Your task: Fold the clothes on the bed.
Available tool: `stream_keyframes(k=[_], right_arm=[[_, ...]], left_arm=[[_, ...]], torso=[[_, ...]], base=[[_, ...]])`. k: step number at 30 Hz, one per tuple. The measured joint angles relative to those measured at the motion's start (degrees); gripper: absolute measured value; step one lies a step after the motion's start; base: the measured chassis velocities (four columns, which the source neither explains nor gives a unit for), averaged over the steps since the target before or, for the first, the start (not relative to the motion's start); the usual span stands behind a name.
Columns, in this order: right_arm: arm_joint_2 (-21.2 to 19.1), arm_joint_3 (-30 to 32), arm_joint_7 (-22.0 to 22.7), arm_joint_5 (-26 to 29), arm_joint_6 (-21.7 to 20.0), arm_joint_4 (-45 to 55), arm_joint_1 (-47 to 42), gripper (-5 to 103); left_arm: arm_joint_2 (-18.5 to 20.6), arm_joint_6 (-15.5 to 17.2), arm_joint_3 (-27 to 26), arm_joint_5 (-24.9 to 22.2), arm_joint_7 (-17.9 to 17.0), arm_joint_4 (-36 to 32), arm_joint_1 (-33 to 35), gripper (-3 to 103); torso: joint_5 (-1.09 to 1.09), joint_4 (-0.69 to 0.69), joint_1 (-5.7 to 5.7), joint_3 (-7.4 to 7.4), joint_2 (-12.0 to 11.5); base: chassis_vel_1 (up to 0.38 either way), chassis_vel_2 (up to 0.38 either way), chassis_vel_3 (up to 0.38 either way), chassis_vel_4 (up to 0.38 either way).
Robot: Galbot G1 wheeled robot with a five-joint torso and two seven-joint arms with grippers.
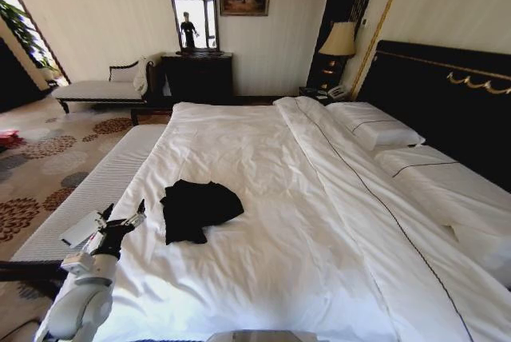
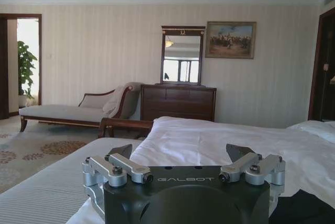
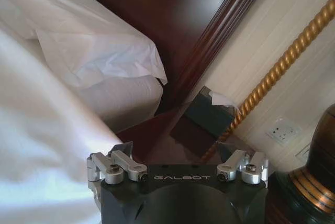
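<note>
Head view shows the left gripper (image 1: 124, 220) low at the near-left edge of the bed (image 1: 263, 198), with its fingers spread wide and holding nothing. It is just beside the T-shirt (image 1: 197, 209), which lies on its right, a small gap of white duvet (image 1: 319, 222) between them. I judge the gripper is placed there, open, because it is prepared for taking the near edge of the T-shirt. The T-shirt is a crumpled black heap, not flat, lying on the duvet left of the bed's middle, well apart from the pillows (image 1: 375, 126). The folding is not yet begun.

In the left wrist view, the left gripper (image 2: 184, 162) points over the bed toward the dresser (image 2: 178, 102), and a black corner of the T-shirt (image 2: 303, 208) is near it.

In the right wrist view, the right gripper (image 3: 178, 157) is also spread and empty, still moving, away from the T-shirt, near the dark headboard (image 3: 172, 20) and a lamp base (image 3: 309, 182).
</note>
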Motion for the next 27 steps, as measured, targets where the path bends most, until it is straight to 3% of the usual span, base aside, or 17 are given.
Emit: stream_keyframes(k=[2,5,13,17,22,27], right_arm=[[0.1,0.3,0.0,0.2,0.2,0.4,0.0,90],[0.1,1.6,0.5,1.0,0.9,2.2,0.1,100],[-1.7,4.1,-1.7,4.1,6.6,4.9,0.8,100],[-1.9,3.2,-9.4,3.8,17.5,5.3,1.9,100],[-1.5,2.3,-15.1,6.1,23.1,8.6,2.2,100],[-3.3,2.2,-18.3,9.2,24.7,11.0,3.1,100]], left_arm=[[0.0,0.0,0.0,0.0,0.0,0.0,0.0,100],[0.1,0.0,-0.1,-0.1,0.0,-0.1,-0.3,100],[0.1,0.0,-0.1,0.3,0.0,-0.7,-0.4,100],[-0.1,0.0,-0.1,1.2,0.0,-1.6,-0.2,100],[0.1,-0.3,-0.6,2.1,0.1,-3.0,0.9,100],[0.2,-0.5,-0.9,2.3,0.5,-4.5,2.1,100]], torso=[[0.01,0.0,0.0,0.0,0.0],[0.02,0.0,0.0,0.0,0.0],[0.01,0.0,0.01,0.0,0.0],[0.02,0.01,0.01,0.0,0.0],[0.02,0.0,0.01,0.0,0.0],[0.0,0.0,0.01,0.0,0.0]], base=[[0.0,0.0,0.0,0.0],[0.0,0.0,0.0,0.0],[0.0,0.0,0.0,0.0],[0.0,0.0,0.0,0.0],[0.0,0.0,0.0,0.0],[0.0,0.0,0.0,0.0]])
